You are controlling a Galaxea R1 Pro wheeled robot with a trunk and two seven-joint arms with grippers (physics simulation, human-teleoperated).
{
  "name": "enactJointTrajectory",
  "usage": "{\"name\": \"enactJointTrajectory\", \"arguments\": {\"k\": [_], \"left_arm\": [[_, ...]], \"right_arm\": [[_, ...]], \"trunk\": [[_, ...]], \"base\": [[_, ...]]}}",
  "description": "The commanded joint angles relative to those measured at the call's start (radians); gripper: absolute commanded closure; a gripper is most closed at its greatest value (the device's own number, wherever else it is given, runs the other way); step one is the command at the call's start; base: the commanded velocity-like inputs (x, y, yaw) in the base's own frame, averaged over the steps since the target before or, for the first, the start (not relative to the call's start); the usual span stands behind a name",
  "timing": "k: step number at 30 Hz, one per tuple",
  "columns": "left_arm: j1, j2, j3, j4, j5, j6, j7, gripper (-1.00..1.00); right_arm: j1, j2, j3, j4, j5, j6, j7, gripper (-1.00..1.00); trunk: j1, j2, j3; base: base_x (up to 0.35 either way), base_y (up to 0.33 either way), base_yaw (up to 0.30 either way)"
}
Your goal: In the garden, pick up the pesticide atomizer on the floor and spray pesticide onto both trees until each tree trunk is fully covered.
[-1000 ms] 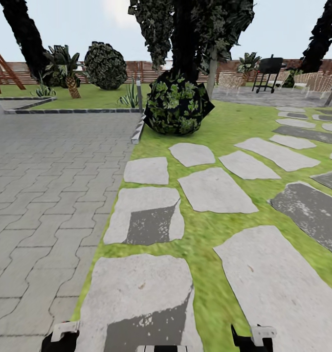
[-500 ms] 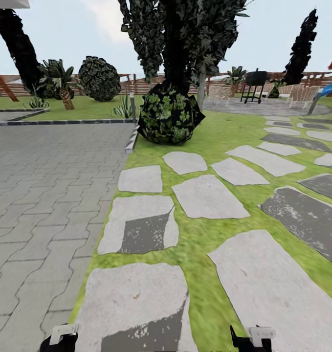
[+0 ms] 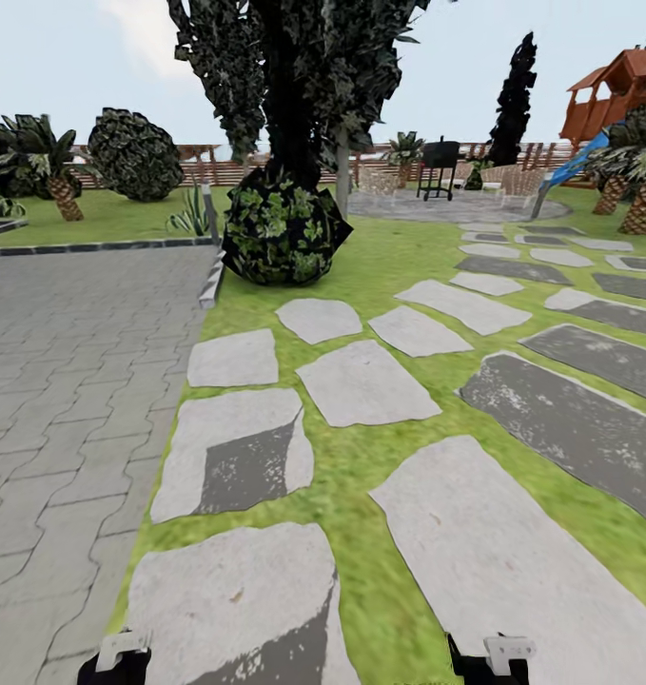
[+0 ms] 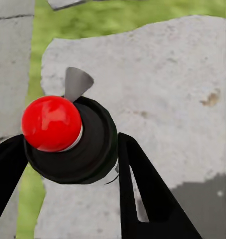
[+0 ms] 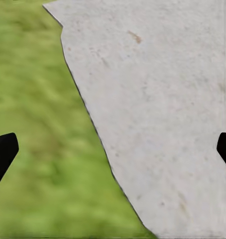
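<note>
I'm looking across a lawn [image 3: 389,257] crossed by flat, irregular grey stepping stones [image 3: 365,382], with grey block paving [image 3: 66,352] on my left and a brown slat fence [image 3: 218,171] behind. A round leafy bush [image 3: 283,228] sits under dark trees. My left pincer [image 4: 68,164] is clamped on the atomizer [image 4: 70,137], a black round body with one glossy red knob and a grey nozzle. My right pincer [image 5: 113,149] hangs spread wide apart over grass and stone.
</note>
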Motion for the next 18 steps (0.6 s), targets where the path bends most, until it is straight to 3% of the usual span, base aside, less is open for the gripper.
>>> {"name": "enactJointTrajectory", "arguments": {"k": [1, 18], "left_arm": [[0.001, 0.0, 0.004, 0.001, 0.011, -0.002, -0.009, 1.0], [0.001, 0.002, 0.005, 0.001, 0.031, -0.002, -0.009, 1.0]], "right_arm": [[-0.001, 0.0, 0.0, 0.001, 0.0, -0.003, -0.001, -1.0], [-0.001, 0.0, 0.0, 0.001, 0.0, -0.003, -0.001, -1.0]], "trunk": [[-0.004, 0.007, 0.002], [-0.062, 0.112, 0.049]], "base": [[0.0, 0.0, -0.3], [0.0, 0.0, -0.3]]}}
